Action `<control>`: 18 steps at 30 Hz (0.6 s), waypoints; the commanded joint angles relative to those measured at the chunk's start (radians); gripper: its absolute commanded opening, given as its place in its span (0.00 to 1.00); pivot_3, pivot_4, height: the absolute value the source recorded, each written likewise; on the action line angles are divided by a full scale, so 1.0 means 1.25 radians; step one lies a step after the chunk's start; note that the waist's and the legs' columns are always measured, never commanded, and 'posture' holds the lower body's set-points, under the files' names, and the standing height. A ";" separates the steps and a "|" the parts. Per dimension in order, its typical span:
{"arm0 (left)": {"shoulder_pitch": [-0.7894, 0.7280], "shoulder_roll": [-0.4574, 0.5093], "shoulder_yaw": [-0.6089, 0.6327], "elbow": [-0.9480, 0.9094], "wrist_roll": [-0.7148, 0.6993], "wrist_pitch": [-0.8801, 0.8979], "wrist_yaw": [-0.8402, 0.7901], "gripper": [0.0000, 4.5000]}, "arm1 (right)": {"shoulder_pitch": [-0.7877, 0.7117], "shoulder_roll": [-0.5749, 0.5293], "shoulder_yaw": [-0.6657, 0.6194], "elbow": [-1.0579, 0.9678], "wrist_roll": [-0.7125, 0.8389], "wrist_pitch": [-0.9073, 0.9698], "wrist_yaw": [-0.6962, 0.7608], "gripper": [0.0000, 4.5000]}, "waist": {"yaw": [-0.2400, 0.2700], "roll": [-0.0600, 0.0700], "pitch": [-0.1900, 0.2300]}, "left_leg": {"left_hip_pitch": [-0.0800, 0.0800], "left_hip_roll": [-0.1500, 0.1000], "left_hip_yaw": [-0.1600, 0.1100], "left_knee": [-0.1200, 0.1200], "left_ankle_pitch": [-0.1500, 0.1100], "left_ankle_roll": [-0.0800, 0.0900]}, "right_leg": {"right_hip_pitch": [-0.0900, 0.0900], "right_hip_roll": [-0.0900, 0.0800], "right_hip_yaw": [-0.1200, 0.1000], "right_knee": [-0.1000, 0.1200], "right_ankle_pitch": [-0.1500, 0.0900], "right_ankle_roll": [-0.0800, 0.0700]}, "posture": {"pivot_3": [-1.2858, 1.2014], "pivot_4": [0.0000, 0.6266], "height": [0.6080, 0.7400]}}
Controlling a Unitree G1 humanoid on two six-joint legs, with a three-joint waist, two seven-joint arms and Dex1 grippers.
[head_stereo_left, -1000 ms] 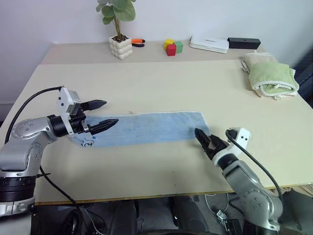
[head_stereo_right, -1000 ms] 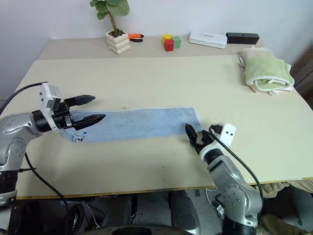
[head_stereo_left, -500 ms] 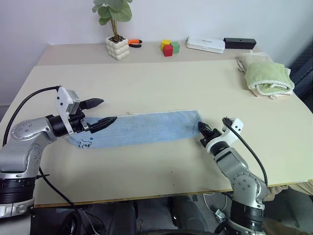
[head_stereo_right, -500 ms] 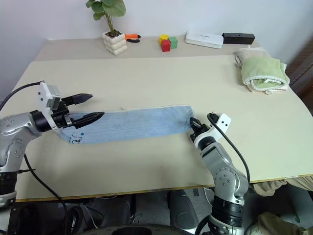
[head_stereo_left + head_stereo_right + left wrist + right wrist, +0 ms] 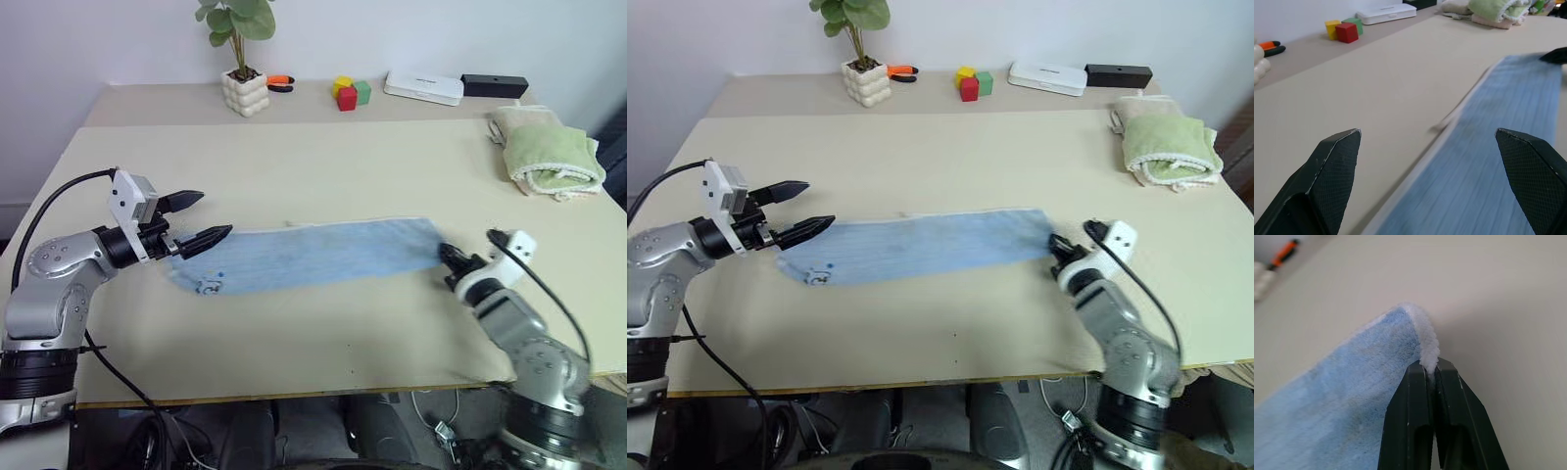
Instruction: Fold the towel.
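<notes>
The towel (image 5: 313,255) lies flat across the table as a long light blue strip with pale edging, and a small dark mark (image 5: 208,286) shows near its left corner. My right gripper (image 5: 449,260) is shut on the towel's right end, and the right wrist view shows the fluffy edging (image 5: 1426,345) pinched between the jaws. My left gripper (image 5: 216,213) is open and level just above the towel's left end, holding nothing. In the left wrist view its fingers (image 5: 1334,169) stand wide apart, with the towel (image 5: 1498,147) stretching away ahead.
A folded green towel (image 5: 554,152) lies at the far right. Along the back stand a potted plant (image 5: 243,93), an orange-handled tool (image 5: 279,81), coloured blocks (image 5: 348,93), a white box (image 5: 423,87) and a black box (image 5: 495,85). The table's front edge (image 5: 294,392) runs close below the arms.
My right gripper has shut on the towel's right end and moved right, dragging the towel that way. The left gripper has stayed open and in place.
</notes>
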 commanded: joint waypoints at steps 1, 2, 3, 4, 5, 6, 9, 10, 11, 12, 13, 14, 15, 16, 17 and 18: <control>0.000 -0.002 0.015 -0.010 0.005 -0.022 0.003 1.00 | 0.018 -0.080 -0.037 -0.056 -0.006 -0.001 0.038 0.01 | 0.000 0.001 0.000 | 0.000 0.000 0.000 0.000 0.000 0.000 | 0.000 0.000 0.000 0.000 0.000 0.000 | 0.52 0.24 1.00; 0.000 -0.004 0.014 -0.010 0.004 -0.023 0.003 1.00 | 0.025 -0.105 -0.033 -0.065 -0.017 -0.003 0.051 0.01 | 0.000 0.001 0.001 | 0.000 0.000 0.000 0.000 0.000 0.000 | 0.000 0.000 0.000 0.000 0.000 0.000 | 0.52 0.24 1.00; 0.000 -0.006 0.012 -0.009 0.006 -0.025 0.002 1.00 | 0.027 -0.122 -0.027 -0.079 -0.016 0.002 0.056 0.01 | -0.001 0.001 0.001 | 0.000 0.000 0.000 0.000 0.000 0.000 | 0.000 0.000 0.000 0.000 0.000 0.000 | 0.52 0.24 1.00; -0.004 -0.009 0.009 -0.006 0.007 -0.026 0.003 1.00 | 0.020 -0.145 0.009 -0.111 -0.021 0.008 0.075 0.01 | -0.002 0.001 0.001 | 0.000 0.000 0.000 0.000 0.000 0.000 | 0.000 0.000 0.000 0.000 0.000 0.000 | 0.52 0.24 1.00; -0.007 -0.012 0.008 -0.004 0.007 -0.026 0.004 1.00 | 0.015 -0.160 0.035 -0.133 -0.025 0.011 0.088 0.01 | -0.003 0.002 0.001 | 0.000 0.000 0.000 0.000 0.000 0.000 | 0.000 0.001 0.000 0.000 0.000 0.000 | 0.52 0.24 1.00; -0.010 -0.015 0.006 -0.003 0.009 -0.027 0.005 1.00 | 0.007 -0.173 0.065 -0.154 -0.035 0.011 0.101 0.01 | -0.005 0.002 0.001 | 0.001 0.000 0.000 0.000 0.000 0.000 | 0.000 0.001 0.000 0.000 0.000 0.000 | 0.52 0.24 1.00; -0.018 -0.022 0.001 -0.004 0.014 -0.027 0.005 1.00 | -0.034 -0.209 0.182 -0.199 -0.092 -0.005 0.148 0.01 | -0.008 0.002 0.001 | 0.001 0.000 0.000 0.000 0.000 0.000 | 0.000 0.001 0.000 0.000 0.000 0.000 | 0.52 0.24 1.00; -0.020 -0.023 0.000 -0.005 0.014 -0.026 0.005 1.00 | -0.048 -0.214 0.220 -0.212 -0.099 -0.001 0.165 0.01 | -0.007 0.002 0.001 | 0.000 0.000 0.000 0.000 0.000 0.000 | 0.000 0.001 0.000 0.000 0.000 0.000 | 0.52 0.24 1.00; -0.021 -0.023 -0.001 -0.008 0.014 -0.025 0.005 1.00 | -0.063 -0.219 0.265 -0.226 -0.102 0.005 0.191 0.01 | -0.006 0.002 0.001 | 0.000 0.000 0.000 0.000 0.000 0.000 | 0.000 0.001 0.000 0.000 0.000 0.000 | 0.52 0.24 1.00; -0.023 -0.022 -0.001 -0.010 0.013 -0.023 0.005 1.00 | -0.076 -0.230 0.309 -0.236 -0.113 0.008 0.218 0.01 | -0.004 0.002 0.001 | 0.000 0.000 0.000 0.000 0.000 0.000 | 0.000 0.001 0.000 0.000 0.000 0.000 | 0.52 0.24 1.00; -0.024 -0.021 0.000 -0.012 0.011 -0.020 0.004 1.00 | -0.087 -0.239 0.344 -0.240 -0.125 0.008 0.241 0.01 | -0.002 0.002 0.001 | 0.000 0.000 0.000 0.000 0.000 0.000 | 0.000 0.001 0.000 0.000 0.000 0.001 | 0.52 0.24 1.00; -0.022 -0.017 0.001 -0.015 0.007 -0.015 -0.001 1.00 | -0.111 -0.244 0.393 -0.234 -0.141 0.005 0.271 0.01 | 0.000 0.002 0.001 | 0.000 0.000 0.000 0.000 0.000 0.000 | 0.000 0.001 0.000 0.000 0.000 0.001 | 0.52 0.24 1.00; -0.018 -0.010 0.002 -0.022 0.001 -0.006 -0.009 1.00 | -0.136 -0.241 0.430 -0.224 -0.154 0.001 0.294 0.01 | 0.000 0.002 0.001 | 0.000 0.000 0.000 0.001 0.000 0.000 | 0.000 0.001 0.000 0.000 0.000 0.001 | 0.52 0.24 1.00; -0.011 -0.002 0.004 -0.034 -0.007 0.003 -0.020 1.00 | -0.160 -0.228 0.463 -0.210 -0.157 0.001 0.315 0.01 | 0.000 0.002 0.001 | 0.000 0.000 0.000 0.001 0.000 0.000 | 0.000 0.000 0.000 0.000 0.000 0.000 | 0.52 0.24 1.00; -0.005 0.003 0.006 -0.043 -0.010 0.006 -0.025 1.00 | -0.178 -0.217 0.490 -0.198 -0.162 0.002 0.332 0.01 | -0.001 0.001 0.001 | 0.000 0.000 0.000 0.001 0.000 0.000 | 0.000 0.000 0.000 0.000 0.000 0.000 | 0.52 0.24 1.00; 0.000 0.006 0.009 -0.051 -0.008 0.004 -0.026 1.00 | -0.192 -0.206 0.517 -0.182 -0.174 -0.003 0.345 0.01 | 0.000 0.001 0.001 | 0.000 0.000 0.000 0.001 0.000 0.000 | 0.000 0.000 0.000 0.000 0.000 0.000 | 0.52 0.24 1.00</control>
